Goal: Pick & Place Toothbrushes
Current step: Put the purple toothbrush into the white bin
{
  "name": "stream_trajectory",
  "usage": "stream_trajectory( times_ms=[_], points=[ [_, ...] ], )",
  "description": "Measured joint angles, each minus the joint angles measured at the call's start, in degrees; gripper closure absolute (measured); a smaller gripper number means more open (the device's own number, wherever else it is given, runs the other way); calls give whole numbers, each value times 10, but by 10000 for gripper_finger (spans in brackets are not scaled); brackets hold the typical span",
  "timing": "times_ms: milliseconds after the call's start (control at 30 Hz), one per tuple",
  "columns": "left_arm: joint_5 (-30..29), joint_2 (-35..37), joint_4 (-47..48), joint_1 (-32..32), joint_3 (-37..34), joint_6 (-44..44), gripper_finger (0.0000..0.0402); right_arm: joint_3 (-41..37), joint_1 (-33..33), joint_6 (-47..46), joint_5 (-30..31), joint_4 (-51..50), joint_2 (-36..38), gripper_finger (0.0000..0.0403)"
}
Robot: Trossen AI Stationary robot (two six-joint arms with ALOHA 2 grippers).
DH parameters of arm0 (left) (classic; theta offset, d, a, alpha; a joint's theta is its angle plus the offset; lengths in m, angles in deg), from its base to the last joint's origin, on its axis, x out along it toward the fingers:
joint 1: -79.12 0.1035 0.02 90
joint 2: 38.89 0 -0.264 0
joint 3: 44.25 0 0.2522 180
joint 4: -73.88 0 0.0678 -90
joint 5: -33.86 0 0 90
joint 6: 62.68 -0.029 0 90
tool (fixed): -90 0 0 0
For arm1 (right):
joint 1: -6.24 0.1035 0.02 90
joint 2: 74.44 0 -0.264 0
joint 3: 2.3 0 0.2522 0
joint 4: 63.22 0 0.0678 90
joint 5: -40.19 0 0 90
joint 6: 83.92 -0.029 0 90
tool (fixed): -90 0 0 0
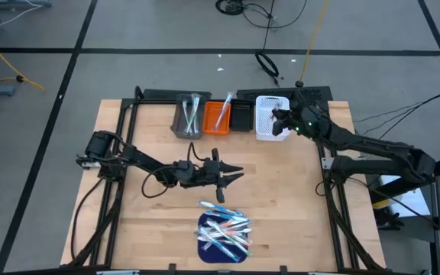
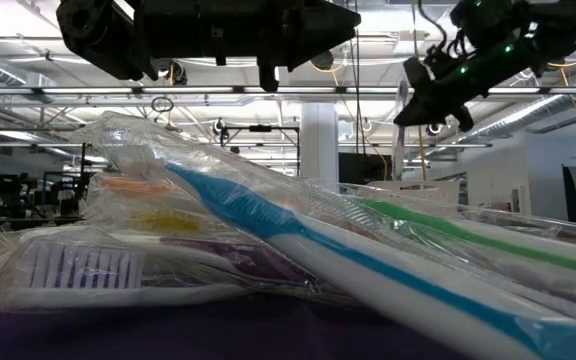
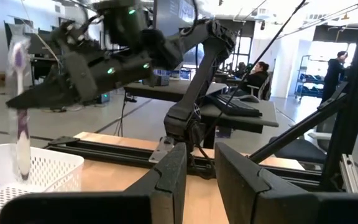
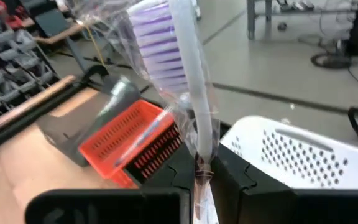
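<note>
Overhead, right end effector point(image 4: 202, 177) clamps purple-bristled wrapped toothbrush point(image 4: 185, 74) above white bin point(image 1: 267, 117); left end effector point(image 3: 197, 180) parted, empty.

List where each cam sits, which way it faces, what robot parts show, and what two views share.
High: overhead, straight down; both arms, bins, mat.
Low: table height, level across the toothbrush pile; both grippers overhead.
Left wrist: past left gripper toward right arm and white bin.
Right wrist: past right gripper, shut on a purple toothbrush, over orange bin and white bin.
Shared: both wrist views show that toothbrush at the white bin.
</note>
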Motion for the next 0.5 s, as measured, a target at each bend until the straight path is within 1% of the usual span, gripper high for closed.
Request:
stream_trajectory(
  times_ms=[133, 333, 500],
  points=[
    [0, 0, 0, 0, 0, 0, 318, 0, -32, -23, -49, 19, -33, 384],
    [0, 0, 1, 0, 0, 0, 318, 0, -64, -52, -81, 37, -69, 384],
    [0, 0, 13, 0, 0, 8, 319, 0, -67, -76, -95, 44, -101, 384]
  ],
)
